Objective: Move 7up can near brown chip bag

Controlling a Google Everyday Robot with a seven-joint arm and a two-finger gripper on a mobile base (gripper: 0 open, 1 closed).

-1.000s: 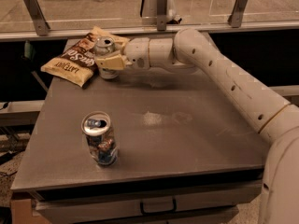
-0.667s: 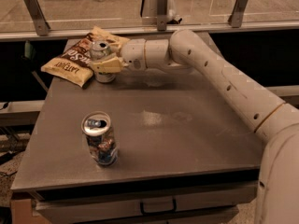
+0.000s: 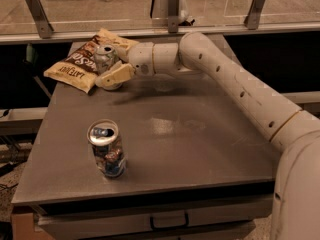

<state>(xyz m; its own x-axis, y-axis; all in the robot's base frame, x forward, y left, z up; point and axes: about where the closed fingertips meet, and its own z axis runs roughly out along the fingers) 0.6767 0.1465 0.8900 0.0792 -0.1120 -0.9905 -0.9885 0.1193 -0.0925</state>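
The 7up can [image 3: 104, 55], pale silvery with a silver top, stands upright at the far left of the grey table [image 3: 200, 134]. It touches the right edge of the brown chip bag [image 3: 74, 67], which lies flat at the back left corner. My gripper [image 3: 107, 75] reaches in from the right and is open around the can's lower half. One cream finger [image 3: 116, 75] crosses in front of the can; the other is hidden behind it. The can's base is at table level.
A darker can [image 3: 106, 150] with blue multicoloured print stands upright near the front left of the table. My arm [image 3: 235, 84] spans the back right of the table. A rail with metal posts [image 3: 37, 6] runs behind the table.
My gripper has opened around the 7up can, which is still right against the chip bag. The darker can has not moved.
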